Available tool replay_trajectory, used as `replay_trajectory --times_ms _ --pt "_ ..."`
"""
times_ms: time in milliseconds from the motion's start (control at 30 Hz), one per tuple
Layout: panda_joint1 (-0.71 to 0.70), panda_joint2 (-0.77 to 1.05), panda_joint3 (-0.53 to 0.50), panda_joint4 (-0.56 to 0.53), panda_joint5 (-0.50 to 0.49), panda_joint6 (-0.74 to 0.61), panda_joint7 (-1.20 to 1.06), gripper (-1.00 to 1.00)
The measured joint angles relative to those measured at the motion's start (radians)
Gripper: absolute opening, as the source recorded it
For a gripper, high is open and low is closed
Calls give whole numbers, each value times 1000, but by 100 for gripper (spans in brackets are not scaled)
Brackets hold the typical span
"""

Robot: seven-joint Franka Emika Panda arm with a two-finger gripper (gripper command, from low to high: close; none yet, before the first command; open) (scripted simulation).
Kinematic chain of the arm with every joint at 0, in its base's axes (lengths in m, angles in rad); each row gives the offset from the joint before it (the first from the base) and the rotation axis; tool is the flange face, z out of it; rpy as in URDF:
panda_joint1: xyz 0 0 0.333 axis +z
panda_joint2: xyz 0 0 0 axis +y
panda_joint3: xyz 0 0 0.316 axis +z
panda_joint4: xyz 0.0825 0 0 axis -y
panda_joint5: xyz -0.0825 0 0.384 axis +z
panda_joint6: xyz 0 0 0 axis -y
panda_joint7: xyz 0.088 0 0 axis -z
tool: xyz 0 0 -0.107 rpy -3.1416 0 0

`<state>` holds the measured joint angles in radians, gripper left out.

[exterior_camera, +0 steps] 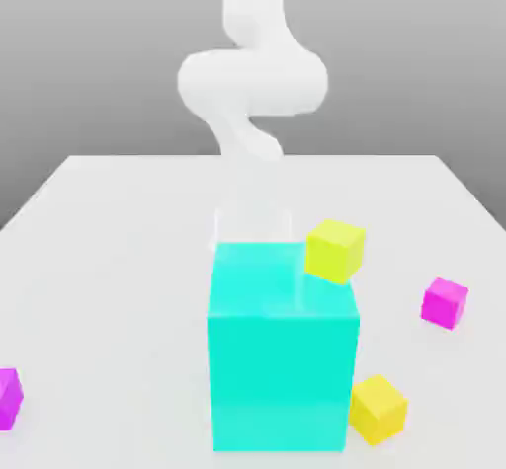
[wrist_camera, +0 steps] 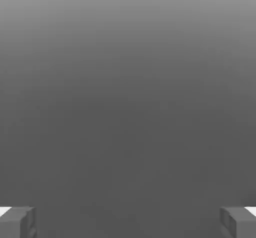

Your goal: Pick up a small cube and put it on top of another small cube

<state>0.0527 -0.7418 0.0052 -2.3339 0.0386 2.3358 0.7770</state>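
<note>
The exterior view gives us a pale tabletop (exterior_camera: pixel 119 260) under a grey backdrop, with the white arm (exterior_camera: pixel 252 82) curling down from above toward the middle of the scene. A big cyan block (exterior_camera: pixel 282 349) stands near the front centre and hides the lower end of the arm behind it.

We see two small magenta-pink cubes. One small cube (exterior_camera: pixel 444 302) sits on the tabletop at the exterior view's right, well apart from the cyan block. The other small cube (exterior_camera: pixel 8 398) lies at the exterior view's far left edge, near the front and cut off by the frame. The two are well apart, with the cyan block between them, and neither rests on the other.

Two yellow cubes are here as well. One yellow cube (exterior_camera: pixel 336 250) shows by the cyan block's upper right corner; it rests on the block. The second yellow cube (exterior_camera: pixel 377 408) sits on the tabletop just beside the block's lower right corner.

In the hand view we find the gripper (wrist_camera: pixel 128 222) with its two grey fingertips (wrist_camera: pixel 17 222) spread wide at opposite edges, nothing between them, facing plain grey.
</note>
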Motion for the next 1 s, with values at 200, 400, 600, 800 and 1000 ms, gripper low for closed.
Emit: replay_trajectory --times_ms 200,400,600,800,1000 --pt "125 143 33 -82 88 85 -51 0" --pt "240 282 90 -161 156 166 -88 0" --pt "343 418 169 -241 195 250 -104 0" --pt "423 554 270 -322 190 339 -87 0" --pt "498 691 362 -407 80 435 4 0"
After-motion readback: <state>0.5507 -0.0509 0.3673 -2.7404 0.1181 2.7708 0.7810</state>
